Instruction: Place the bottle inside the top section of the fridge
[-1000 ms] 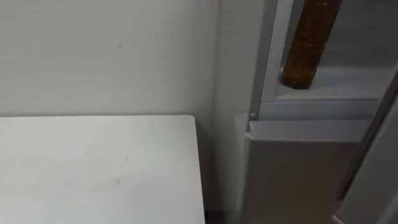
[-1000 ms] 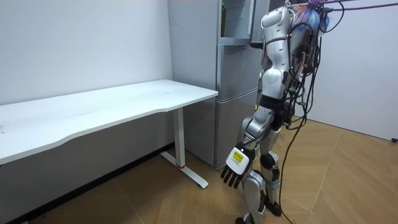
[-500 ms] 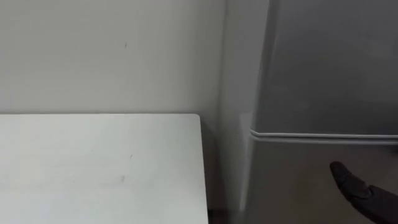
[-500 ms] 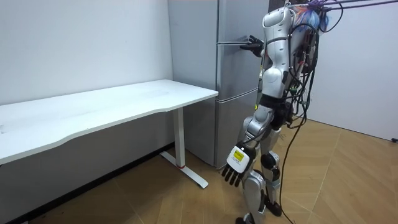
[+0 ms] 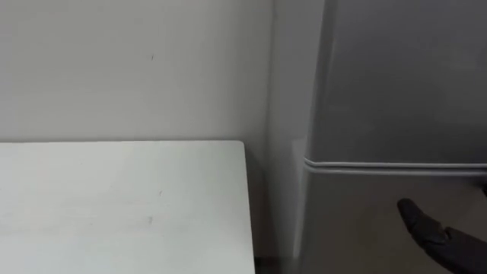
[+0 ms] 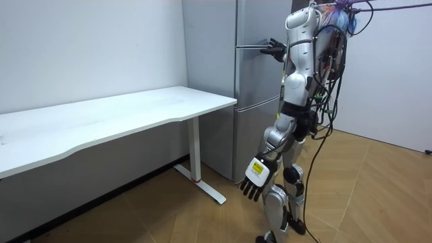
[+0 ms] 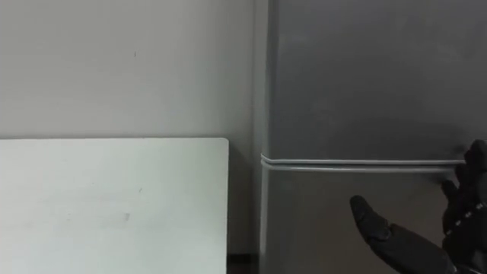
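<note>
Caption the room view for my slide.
Robot faces the closed fridge, right hand at its door seam, left hand hanging open.

Silver-white torso, tangled dark cables, black robot hand (image 6: 254, 182) (white-yellow tag)

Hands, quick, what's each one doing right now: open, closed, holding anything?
Left hand: open, hanging at its side, empty.
Right hand: open, fingers straight, at the fridge door.

Stance: upright | Right arm: raised forward near shoulder height; right hand (image 7: 415, 247) with fingers straight, spread | Left arm: hanging down; left hand (image 6: 254, 179) low beside thigh, fingers relaxed
</note>
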### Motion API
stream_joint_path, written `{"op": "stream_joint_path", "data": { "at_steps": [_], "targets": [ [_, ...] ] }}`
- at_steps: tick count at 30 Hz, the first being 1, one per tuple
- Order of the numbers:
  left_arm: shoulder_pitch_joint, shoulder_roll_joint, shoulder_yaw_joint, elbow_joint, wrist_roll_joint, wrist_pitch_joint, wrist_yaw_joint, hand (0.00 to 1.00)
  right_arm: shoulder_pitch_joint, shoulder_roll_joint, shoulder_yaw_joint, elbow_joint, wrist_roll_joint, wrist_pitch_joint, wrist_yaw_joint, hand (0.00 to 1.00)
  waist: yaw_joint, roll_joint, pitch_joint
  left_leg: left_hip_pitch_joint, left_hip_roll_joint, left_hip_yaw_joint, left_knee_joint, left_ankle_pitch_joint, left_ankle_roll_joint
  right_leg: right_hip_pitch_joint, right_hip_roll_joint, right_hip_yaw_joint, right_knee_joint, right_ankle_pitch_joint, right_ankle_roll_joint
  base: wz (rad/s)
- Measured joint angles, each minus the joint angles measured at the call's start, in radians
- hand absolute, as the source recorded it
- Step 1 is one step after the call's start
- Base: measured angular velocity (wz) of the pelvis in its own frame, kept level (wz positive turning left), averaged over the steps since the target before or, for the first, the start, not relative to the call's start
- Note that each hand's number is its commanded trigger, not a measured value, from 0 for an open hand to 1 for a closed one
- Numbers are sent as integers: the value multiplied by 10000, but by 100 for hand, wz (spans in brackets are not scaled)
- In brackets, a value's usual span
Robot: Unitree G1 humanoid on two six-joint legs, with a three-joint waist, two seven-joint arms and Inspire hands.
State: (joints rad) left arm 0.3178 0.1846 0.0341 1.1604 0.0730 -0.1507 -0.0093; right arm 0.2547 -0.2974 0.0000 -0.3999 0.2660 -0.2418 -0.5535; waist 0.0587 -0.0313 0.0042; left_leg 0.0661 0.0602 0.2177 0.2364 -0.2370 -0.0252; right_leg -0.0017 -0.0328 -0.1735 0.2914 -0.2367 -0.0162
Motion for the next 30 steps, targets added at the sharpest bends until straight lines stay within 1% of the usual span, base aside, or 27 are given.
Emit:
{"op": "stream_joint_path", "data": {
  "at_steps": [4, 10, 18, 23, 26, 30],
  "targets": [
    [-4, 0, 0, 2, 3, 19, -12, 0, 0, 0, 7, 0, 0, 0, 70, 0, 0, 30, 3, 1, 0, -1, 0, 0, 0, 2, 0, -1, -1, 10, 2, 0],
    [-47, -1, 0, 2, 25, 196, -18, 0, 0, 0, 18, 0, 0, 0, 226, 0, 3, 66, 13, 13, 0, 0, -1, 0, 0, 18, -1, -4, 0, 29, 7, 0],
    [-48, -1, 3, -6, 18, 195, -30, 0, 0, 33, 76, 0, 0, 0, 332, 0, 2, 62, 14, 16, 7, -1, -1, 0, 0, 16, -5, -38, -2, 45, 3, 0],
    [-44, -1, 24, -5, 3, 184, -125, 0, -1, 164, 66, 0, -2, 0, 332, 0, 10, -1, 23, 26, 7, -23, 1, 0, 0, 20, -7, -46, -2, 54, 1, 0],
    [-28, -1, 27, -3, -16, 178, -242, 0, 1, 172, 50, 5, -2, 0, 318, 0, -1, -49, 44, 36, 5, -56, 8, 0, 0, -24, -10, -63, -14, 60, 1, 0],
    [-31, -1, 81, -4, -18, 160, -221, 0, 1, 169, -58, 13, -1, 1, 216, 0, -74, -120, 46, -2, -14, -153, 5, 0, 0, -94, -33, -135, 1, 66, 6, 6]
  ]
}}
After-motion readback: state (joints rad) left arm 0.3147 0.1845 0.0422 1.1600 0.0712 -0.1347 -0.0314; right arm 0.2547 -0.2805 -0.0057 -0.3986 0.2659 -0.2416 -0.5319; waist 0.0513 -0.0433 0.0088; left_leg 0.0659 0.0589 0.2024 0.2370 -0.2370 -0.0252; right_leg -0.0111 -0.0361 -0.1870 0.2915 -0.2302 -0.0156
